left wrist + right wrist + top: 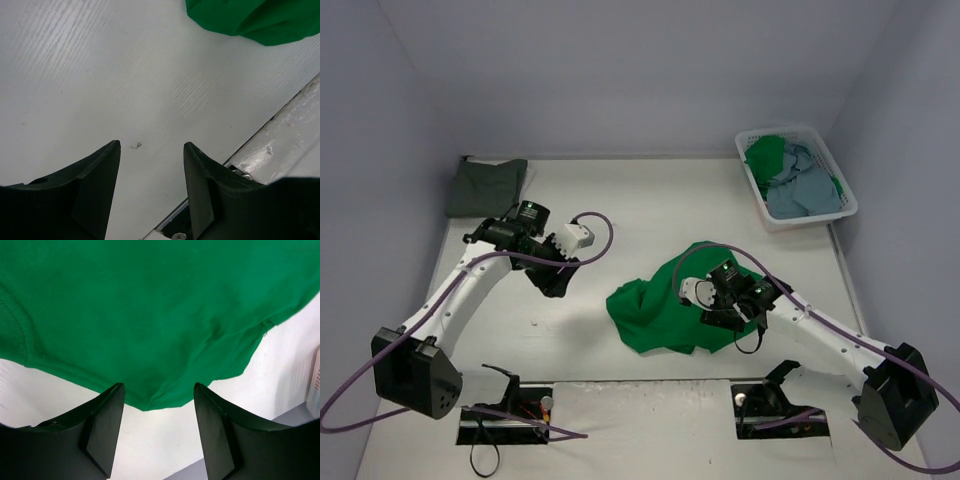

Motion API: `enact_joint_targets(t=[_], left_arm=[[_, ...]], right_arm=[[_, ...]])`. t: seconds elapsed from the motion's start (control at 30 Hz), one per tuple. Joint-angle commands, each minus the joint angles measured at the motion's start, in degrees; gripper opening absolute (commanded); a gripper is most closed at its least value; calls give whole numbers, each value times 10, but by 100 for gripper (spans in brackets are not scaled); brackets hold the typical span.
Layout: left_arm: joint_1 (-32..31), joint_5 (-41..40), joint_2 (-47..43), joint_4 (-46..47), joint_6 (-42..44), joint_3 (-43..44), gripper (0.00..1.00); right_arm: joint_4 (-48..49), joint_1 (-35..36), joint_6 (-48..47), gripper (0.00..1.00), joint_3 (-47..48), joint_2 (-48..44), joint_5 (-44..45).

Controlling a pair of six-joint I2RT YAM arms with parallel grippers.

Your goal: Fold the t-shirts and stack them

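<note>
From above, the green shirt (660, 305) lies in a crumpled heap on the white table (620, 200), a bit right of the middle and near the front. The heap is longer from side to side than from front to back. It is too bunched up to tell which way the neck points. The right gripper (718, 316) is over the right part of the heap. The left gripper (552, 286) hangs over bare table, well to the left of the green shirt. A dark shirt (488, 187) lies folded in the far left corner, with its long side along the back wall. A white basket (775, 132) sits in the far right corner, with a blue shirt (800, 195) and a green cloth (763, 155) inside. The left wrist camera shows two black fingers (95, 185) spread apart with only table between them, and a bit of the green shirt at the top right. In the right wrist camera the green shirt fills the top, with a stitched edge down the left side. A corner of its edge dips toward the gap between that gripper's fingers (100, 425), which stand apart and pinch nothing.
</note>
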Motion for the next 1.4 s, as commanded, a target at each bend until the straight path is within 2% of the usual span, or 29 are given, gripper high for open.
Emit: enact_joint_targets(t=[0.0,0.27,0.37,0.43,0.57,0.8,1.0,1.2,1.37], left_arm=[[-27,-21,11,-2,18,29,48],[-104,-53,64,19,19,27,48],[-110,-63,78,20,19,37,47],[-110,-70,79,26,18,40,47],[-110,-78,66,39,17,30,47],[-108,-110,28,57,18,3,47],[-98,-116,1,66,20,-12,47],[-94,-107,0,78,12,-29,47],[-93,-113,-9,77,9,-30,47]], right_arm=[[-2,8,-44,55,9,17,-2],[-2,16,-68,60,19,73,-26],[-1,20,-69,61,30,103,-57],[1,21,-65,59,51,136,-91],[11,21,-64,47,88,205,-130],[54,19,-57,46,156,333,-181],[109,13,-38,46,241,443,-178],[133,-19,4,48,391,544,-177],[132,-34,30,54,431,519,-179]])
